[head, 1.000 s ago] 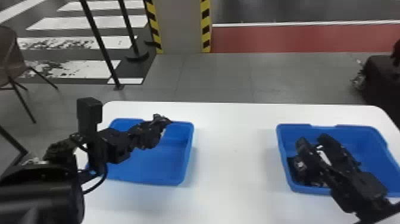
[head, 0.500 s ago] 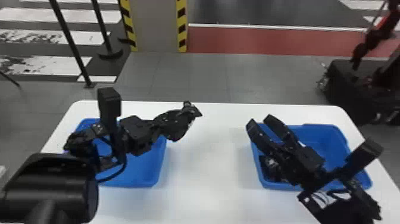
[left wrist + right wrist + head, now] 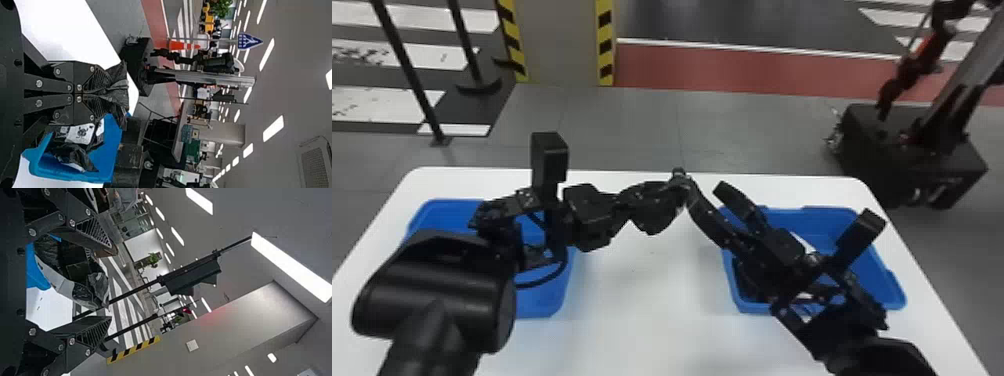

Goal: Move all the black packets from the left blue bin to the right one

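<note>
White table [image 3: 642, 330] on grey floor [image 3: 612, 130]. My left gripper [image 3: 639, 200] is clamped on a black packet [image 3: 119, 88], above the table between the bins. My right gripper [image 3: 703, 188] sits near it, fingers apart. More black packets [image 3: 74, 154] lie in the right blue bin [image 3: 797, 220].

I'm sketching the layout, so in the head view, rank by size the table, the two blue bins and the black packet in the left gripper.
1. White table
2. Left blue bin and right blue bin: too alike to rank, both partly covered
3. Black packet
</note>
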Controlling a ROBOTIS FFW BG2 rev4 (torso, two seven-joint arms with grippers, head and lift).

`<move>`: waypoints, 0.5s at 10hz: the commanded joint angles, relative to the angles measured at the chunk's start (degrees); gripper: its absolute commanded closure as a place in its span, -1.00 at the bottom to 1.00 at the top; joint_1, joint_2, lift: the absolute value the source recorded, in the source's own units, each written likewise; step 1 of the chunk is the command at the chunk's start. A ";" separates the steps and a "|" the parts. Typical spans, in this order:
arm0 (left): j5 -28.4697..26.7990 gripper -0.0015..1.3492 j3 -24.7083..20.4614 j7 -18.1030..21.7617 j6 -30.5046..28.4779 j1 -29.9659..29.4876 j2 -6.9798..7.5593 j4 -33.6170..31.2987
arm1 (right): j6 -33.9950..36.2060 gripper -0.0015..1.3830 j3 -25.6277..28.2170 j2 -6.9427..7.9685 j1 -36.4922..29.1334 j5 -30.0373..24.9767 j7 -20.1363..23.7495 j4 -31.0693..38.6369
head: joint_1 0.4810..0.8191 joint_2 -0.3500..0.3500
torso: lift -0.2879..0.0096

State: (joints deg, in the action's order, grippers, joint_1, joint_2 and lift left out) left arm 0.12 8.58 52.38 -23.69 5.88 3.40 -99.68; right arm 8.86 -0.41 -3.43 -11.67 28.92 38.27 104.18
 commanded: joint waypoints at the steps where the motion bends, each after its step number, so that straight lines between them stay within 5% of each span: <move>1: 0.32 0.78 0.74 0.00 -0.35 0.17 -0.14 0.47 | 0.00 -0.39 -0.29 0.09 0.57 0.26 -0.04 -0.19 | 0.27 -0.29 | 0.20; 4: 1.20 0.78 2.14 0.09 -0.49 0.59 -0.14 0.47 | 0.56 -0.31 -1.17 0.53 3.24 1.14 -0.04 -3.99 | 0.27 -0.32 | 0.20; 5: 1.64 0.78 2.67 0.09 -0.63 0.73 -0.23 0.61 | 0.70 -0.01 -1.17 0.70 3.94 1.14 -0.04 -4.83 | 0.27 -0.32 | 0.20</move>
State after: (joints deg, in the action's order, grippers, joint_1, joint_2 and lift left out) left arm 1.48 10.89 52.46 -24.23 6.53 3.20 -99.17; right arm 9.39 -1.56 -2.87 -8.25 30.03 38.22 99.96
